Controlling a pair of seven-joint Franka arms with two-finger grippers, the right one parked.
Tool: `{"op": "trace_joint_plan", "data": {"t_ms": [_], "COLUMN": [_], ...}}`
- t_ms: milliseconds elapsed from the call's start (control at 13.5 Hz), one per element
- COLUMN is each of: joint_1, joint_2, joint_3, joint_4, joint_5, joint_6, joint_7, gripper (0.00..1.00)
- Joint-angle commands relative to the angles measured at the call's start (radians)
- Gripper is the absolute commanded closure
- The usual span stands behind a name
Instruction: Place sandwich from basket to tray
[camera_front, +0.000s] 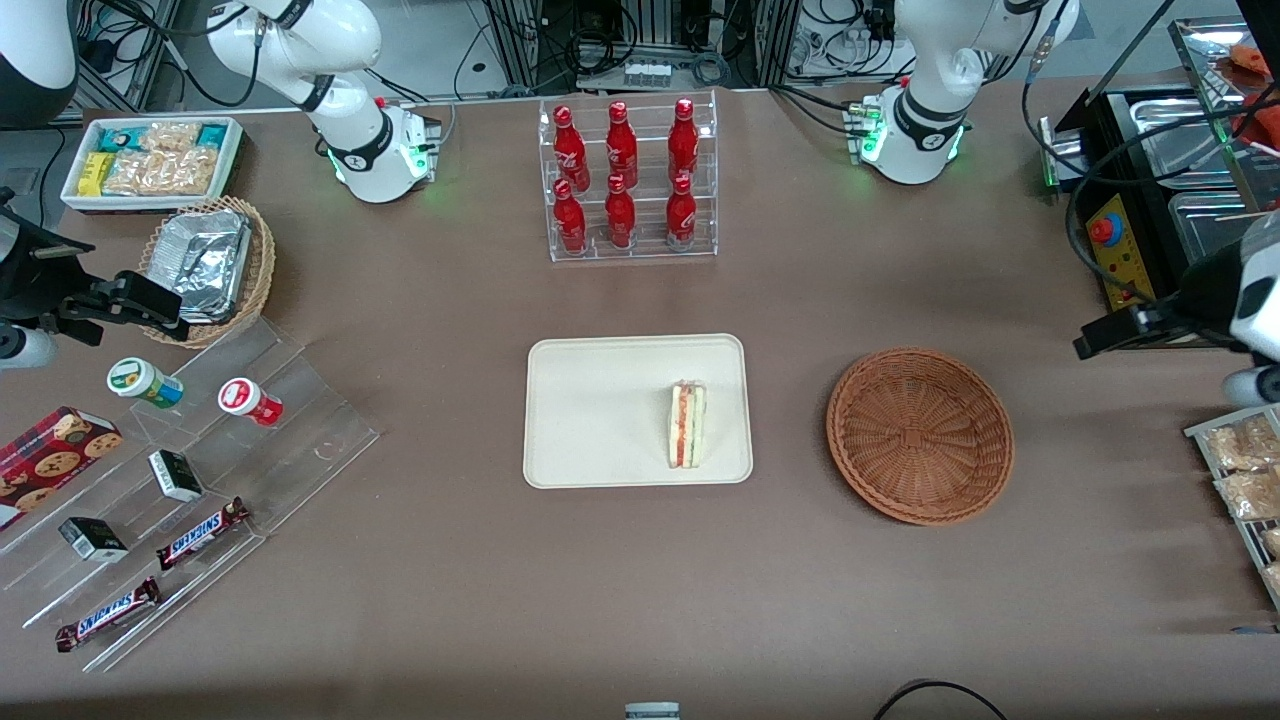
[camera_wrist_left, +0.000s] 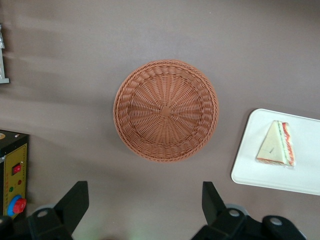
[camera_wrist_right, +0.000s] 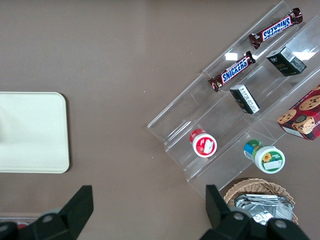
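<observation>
The sandwich (camera_front: 687, 424) (camera_wrist_left: 276, 145) is a pale bread wedge with red and green filling along its edge. It lies on the cream tray (camera_front: 600, 400) (camera_wrist_left: 255, 167) (camera_wrist_right: 30, 130), near the tray's end that faces the basket. The reddish-brown wicker basket (camera_front: 920, 435) (camera_wrist_left: 165, 110) stands beside the tray with nothing in it. My left gripper (camera_wrist_left: 144, 189) hangs high above the table at the working arm's end, off the basket's rim. It is open and nothing is between its fingers (camera_wrist_left: 75, 197).
A clear rack of red bottles (camera_front: 628, 180) stands farther from the front camera than the tray. A black and yellow control box (camera_front: 1120, 250) (camera_wrist_left: 12, 180) sits near the working arm. A stepped acrylic shelf of snacks (camera_front: 180, 470) and a tan basket of foil containers (camera_front: 210, 265) lie toward the parked arm's end.
</observation>
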Motion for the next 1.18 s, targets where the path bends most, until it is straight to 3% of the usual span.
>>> {"op": "trace_joint_plan", "data": {"t_ms": [0,295,591,1108], "joint_1": [0.104,0.243,0.314,0.341], "joint_2": [-0.041,-0.063,-0.089,-0.127], "joint_3": [-0.110,-0.311,-0.419,-0.424], "joint_4": [-0.008,-0.012,-0.019,-0.079], "joint_5": [-0.002,0.070,0.113,0.119], "joint_6": [-0.041,-0.070,-0.111,-0.131], "joint_7": [0.029,0.083,0.055,0.051], "gripper": [0.00,0.00,0.00,0.00]}}
